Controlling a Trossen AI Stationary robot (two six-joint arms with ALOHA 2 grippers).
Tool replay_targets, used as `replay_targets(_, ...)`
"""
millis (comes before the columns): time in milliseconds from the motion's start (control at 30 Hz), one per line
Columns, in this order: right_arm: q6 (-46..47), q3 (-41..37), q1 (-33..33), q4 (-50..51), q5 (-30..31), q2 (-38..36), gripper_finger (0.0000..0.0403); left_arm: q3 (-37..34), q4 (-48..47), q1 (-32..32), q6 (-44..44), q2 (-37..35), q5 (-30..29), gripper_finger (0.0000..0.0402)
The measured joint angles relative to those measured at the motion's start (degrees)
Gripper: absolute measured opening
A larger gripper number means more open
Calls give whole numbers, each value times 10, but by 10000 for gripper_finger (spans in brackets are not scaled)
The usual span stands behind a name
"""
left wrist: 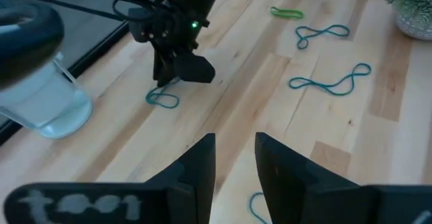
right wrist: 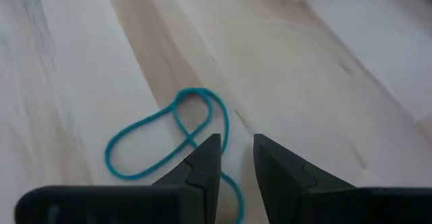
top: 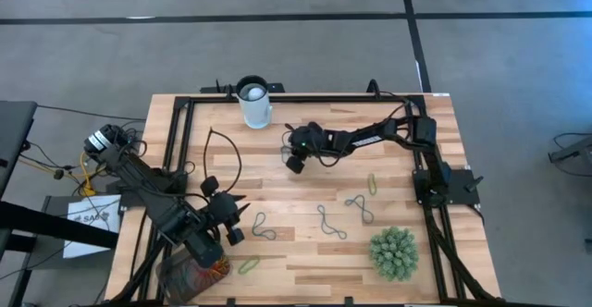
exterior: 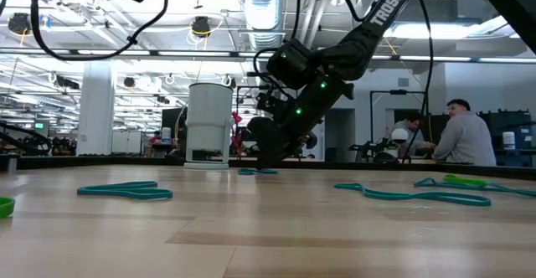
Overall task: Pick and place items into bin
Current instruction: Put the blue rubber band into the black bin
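The right gripper (right wrist: 235, 158), jaws narrowly parted and empty, hangs just over a teal band (right wrist: 169, 136) on the table (top: 305, 251) near the cup (top: 254, 102), the band's length running beneath its fingertips.

The floor (top: 277, 48) around the table is grey, with dark lines running across it. Far behind the table is a big room with a white pillar (exterior: 95, 106), pipes (exterior: 268, 10) and bright lights on the ceiling. On the right, people (exterior: 461, 136) sit at desks.
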State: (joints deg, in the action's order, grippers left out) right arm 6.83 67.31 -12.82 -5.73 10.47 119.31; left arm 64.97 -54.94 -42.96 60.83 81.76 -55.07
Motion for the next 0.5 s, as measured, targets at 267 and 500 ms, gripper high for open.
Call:
replay_targets(267, 26, 0, 9, 17, 2, 0, 82, -23, 10, 0, 24, 0, -21, 96)
replay_targets(500, 29, 0, 21, 11, -3, 0, 82, -47, 24, 1, 49, 0, -29, 96)
